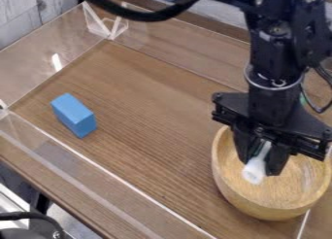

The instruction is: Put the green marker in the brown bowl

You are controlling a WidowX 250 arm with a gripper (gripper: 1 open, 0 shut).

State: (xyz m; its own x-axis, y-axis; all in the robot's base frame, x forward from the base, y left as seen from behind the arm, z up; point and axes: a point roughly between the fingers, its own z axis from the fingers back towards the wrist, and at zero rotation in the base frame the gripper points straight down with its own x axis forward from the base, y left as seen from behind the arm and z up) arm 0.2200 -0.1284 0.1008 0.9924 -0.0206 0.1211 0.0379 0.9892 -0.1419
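one black robot arm reaches down from the top right over a wooden counter edged by clear plastic walls. there is one brown bowl, one green marker and one blue block. the gripper points almost straight down inside the bowl's rim, its black fingers pressed tight on the green marker, which hangs over the inside of the bowl. the marker's long axis runs close to vertical, leaning slightly, with its white lower end pointing down and a little to the left toward the bowl's floor; whether that end touches the wood cannot be told. its upper part, including any green cap or label, is hidden between the fingers. the bowl sits at the lower right, its far rim covered by the gripper and its right edge cut off by the frame. the blue block lies well apart on the counter at the left. the arm's upper section runs out of the top of the frame.
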